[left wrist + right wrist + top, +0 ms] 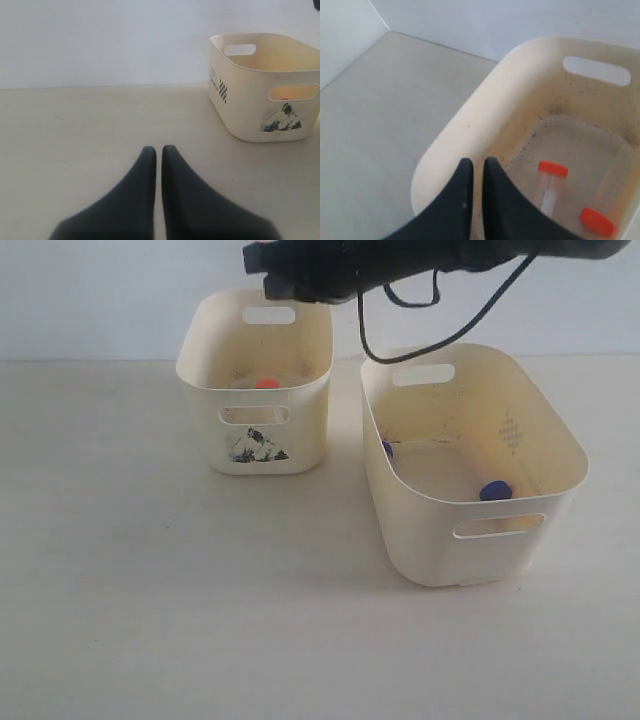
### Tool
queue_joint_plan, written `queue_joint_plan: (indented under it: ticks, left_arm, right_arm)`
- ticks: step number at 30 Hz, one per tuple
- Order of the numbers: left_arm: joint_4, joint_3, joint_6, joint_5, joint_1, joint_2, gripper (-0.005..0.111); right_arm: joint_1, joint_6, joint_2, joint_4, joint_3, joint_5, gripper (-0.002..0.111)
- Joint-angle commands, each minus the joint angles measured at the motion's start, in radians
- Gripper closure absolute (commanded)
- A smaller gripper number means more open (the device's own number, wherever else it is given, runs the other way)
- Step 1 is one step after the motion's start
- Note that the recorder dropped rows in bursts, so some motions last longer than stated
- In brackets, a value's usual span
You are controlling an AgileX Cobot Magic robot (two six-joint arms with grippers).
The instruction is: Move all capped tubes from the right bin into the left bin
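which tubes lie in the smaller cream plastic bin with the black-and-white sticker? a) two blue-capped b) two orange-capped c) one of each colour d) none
b: the right wrist view shows two orange-capped clear tubes on the floor of the smaller cream bin; the blue caps sit in the larger cream bin.

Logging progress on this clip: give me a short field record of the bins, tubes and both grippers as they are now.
small bin: two orange-capped tubes lying inside
large bin: two blue caps visible inside
left gripper: jaws shut, empty, over the table, apart from the small bin
right gripper: jaws shut, empty, above the small bin's rim
left to move: seemingly the two blue-capped tubes
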State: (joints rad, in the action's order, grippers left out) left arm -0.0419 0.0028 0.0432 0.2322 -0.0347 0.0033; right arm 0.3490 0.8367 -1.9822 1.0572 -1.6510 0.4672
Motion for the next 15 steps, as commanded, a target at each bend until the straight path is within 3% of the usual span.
queue_joint_plan:
  ticks: [1, 9, 15]
  left_arm:
    - [0.002, -0.003, -0.008, -0.007, 0.001, -0.003, 0.102]
    - [0.002, -0.003, -0.008, -0.007, 0.001, -0.003, 0.102]
    - [0.002, -0.003, -0.008, -0.007, 0.001, -0.003, 0.102]
  right_arm:
    - [-0.006, -0.079, 0.122, -0.174, -0.008, -0.011, 0.109]
    - [-0.101, -0.529, 0.287, -0.577, -0.008, 0.176, 0.109]
    - [-0.178, -0.57, 0.297, -0.636, 0.032, 0.417, 0.109]
